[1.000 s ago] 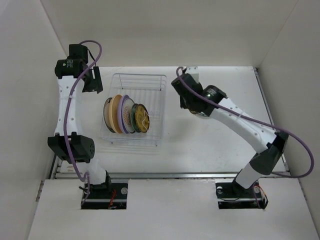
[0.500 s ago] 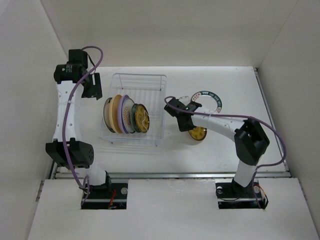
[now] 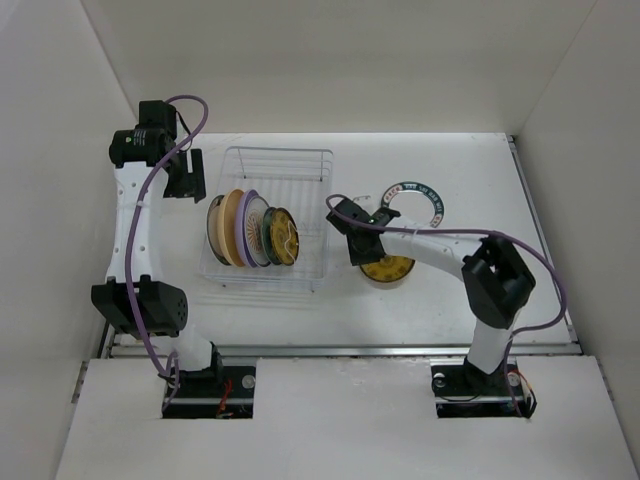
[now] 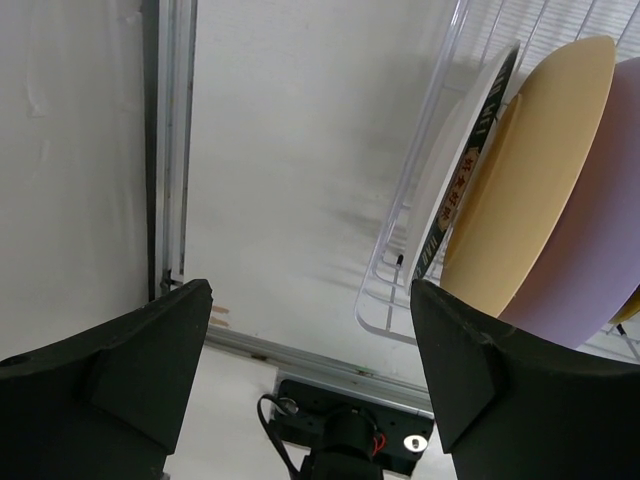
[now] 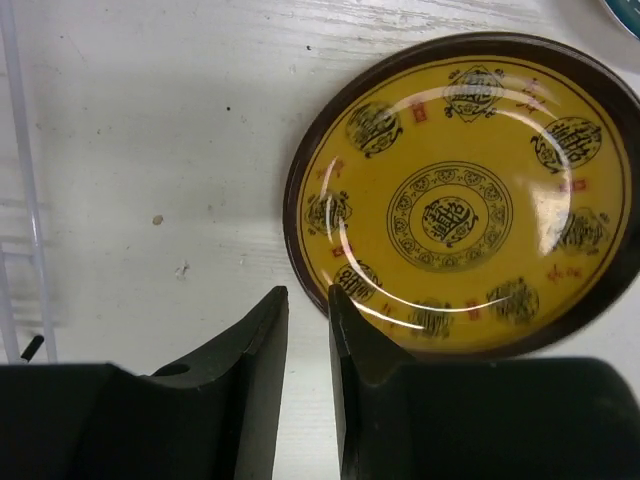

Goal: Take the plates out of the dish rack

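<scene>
The dish rack (image 3: 300, 170) holds several upright plates: a green-rimmed white one (image 4: 470, 190), a tan one (image 4: 530, 180), a lavender one (image 4: 590, 270), a teal one (image 3: 268, 236) and a yellow-brown one (image 3: 286, 236). A yellow-brown patterned plate (image 5: 455, 210) lies flat on the table right of the rack, also seen from above (image 3: 388, 268). My right gripper (image 5: 306, 292) hovers at its left rim, jaws a narrow gap apart with only table between them; it shows from above too (image 3: 352, 238). My left gripper (image 4: 310, 290) is wide open and empty, left of the rack's end (image 3: 185, 178).
A white plate with a dark green patterned rim (image 3: 412, 200) lies flat on the table behind the yellow one. The rack's wire side (image 5: 15, 150) is just left of my right gripper. White walls close in the table on the left, back and right.
My right arm moved down toward the table right of the rack. The yellow-brown plate went from tilted under the gripper to lying flat on the table. The left arm barely moved.
</scene>
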### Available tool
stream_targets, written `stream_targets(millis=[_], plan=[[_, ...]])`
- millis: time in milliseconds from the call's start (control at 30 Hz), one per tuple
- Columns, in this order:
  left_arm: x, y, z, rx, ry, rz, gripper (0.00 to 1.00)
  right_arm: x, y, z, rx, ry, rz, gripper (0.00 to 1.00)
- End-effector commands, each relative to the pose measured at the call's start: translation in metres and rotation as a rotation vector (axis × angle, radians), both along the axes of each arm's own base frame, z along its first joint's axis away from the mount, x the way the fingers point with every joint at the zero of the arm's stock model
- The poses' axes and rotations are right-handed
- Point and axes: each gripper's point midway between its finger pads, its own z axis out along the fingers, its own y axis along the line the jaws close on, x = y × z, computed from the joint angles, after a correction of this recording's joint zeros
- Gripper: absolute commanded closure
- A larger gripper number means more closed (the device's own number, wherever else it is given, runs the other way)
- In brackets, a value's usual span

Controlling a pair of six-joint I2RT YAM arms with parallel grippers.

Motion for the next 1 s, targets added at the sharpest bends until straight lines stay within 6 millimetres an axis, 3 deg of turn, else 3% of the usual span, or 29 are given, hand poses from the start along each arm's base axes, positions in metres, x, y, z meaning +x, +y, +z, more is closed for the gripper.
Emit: stream_targets(millis=[0,100,233,267,367,400,500,533,567,633,667,833,967], plan=[[-0.01,0.0,0.013,-0.001,-0.029,-0.014,0.22,0.011,0.015,0.037,0.1,-0.084,0.002,0.71],[-0.01,0.0,0.013,-0.001,-0.029,-0.014,0.22,0.015,0.021,0.075,0.158,-0.144,0.033,0.71],[-0.01,0.0,0.013,-0.001,-0.029,-0.014,0.22,0.018,0.041,0.132,0.275,-0.232,0.122,0.57],[-0.01,0.0,0.013,-0.001,-0.029,-0.014,0.22,0.013,0.062,0.153,0.344,-0.263,0.179,0.51],[-0.01,0.0,0.013,-0.001,-0.029,-0.014,0.22,0.008,0.095,0.174,0.412,-0.307,0.272,0.43],[-0.01,0.0,0.013,-0.001,-0.029,-0.014,0.22,0.004,0.116,0.188,0.472,-0.327,0.315,0.4],[-0.01,0.001,0.013,0.007,-0.028,-0.01,0.22,0.004,0.151,0.185,0.537,-0.289,0.393,0.39],[-0.01,0.001,0.013,0.007,-0.028,-0.01,0.22,0.005,0.166,0.197,0.576,-0.311,0.416,0.39],[-0.01,0.001,0.013,0.007,-0.028,-0.01,0.22,0.01,0.175,0.187,0.568,-0.302,0.429,0.39],[-0.012,0.003,0.011,0.016,-0.019,-0.005,0.22,0.009,0.193,0.192,0.592,-0.306,0.457,0.39],[-0.012,0.003,0.011,0.016,-0.019,-0.005,0.22,0.013,0.2,0.177,0.575,-0.287,0.455,0.39],[-0.013,0.003,0.006,0.015,0.0,-0.005,0.22,0.017,0.22,0.168,0.595,-0.281,0.478,0.43],[-0.015,0.005,0.003,0.023,0.009,-0.001,0.22,0.022,0.228,0.146,0.571,-0.255,0.475,0.48]])
